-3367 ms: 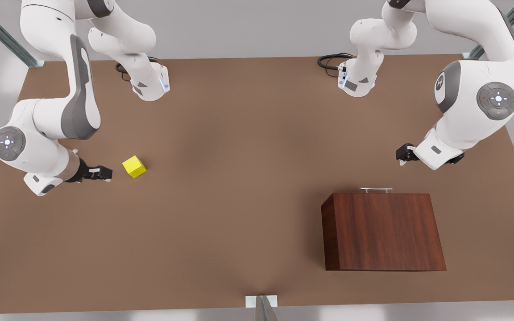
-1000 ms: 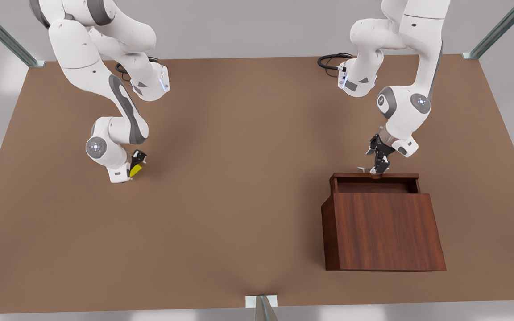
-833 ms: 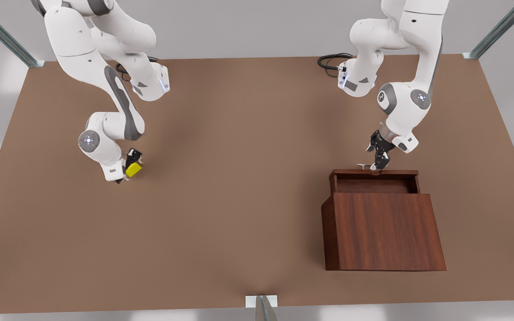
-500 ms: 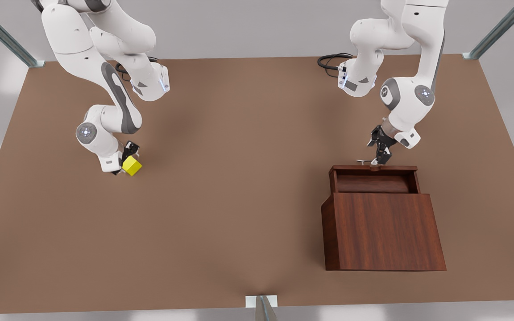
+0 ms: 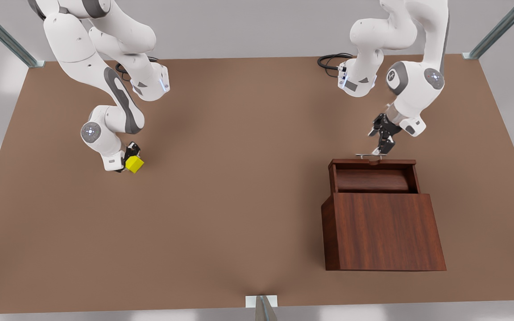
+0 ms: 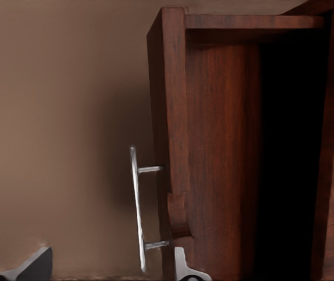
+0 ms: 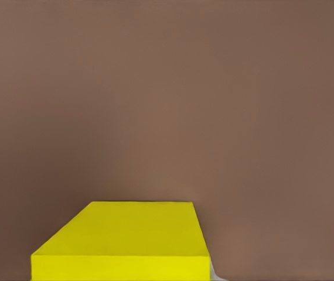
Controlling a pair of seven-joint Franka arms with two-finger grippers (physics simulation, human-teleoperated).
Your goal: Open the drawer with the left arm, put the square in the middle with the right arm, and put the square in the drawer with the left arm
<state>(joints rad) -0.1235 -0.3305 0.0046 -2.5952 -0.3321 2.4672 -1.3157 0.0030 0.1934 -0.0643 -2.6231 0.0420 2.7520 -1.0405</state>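
The left end effector [image 5: 381, 150], fingers spread, flanks the handle [image 5: 371, 155] of the part-open drawer [image 5: 375, 178]; best pulled straight. The right end effector [image 5: 128, 161] grips the square [image 5: 134, 164] above the bench [image 5: 239, 178]

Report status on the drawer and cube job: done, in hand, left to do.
Done: the drawer stands pulled out of the cabinet. The left gripper is at its handle, fingers apart on either side of the bar.

In hand: the right gripper grips the square at the front view's left.

Left: set the square on the middle of the table, then the left arm puts it in the drawer.
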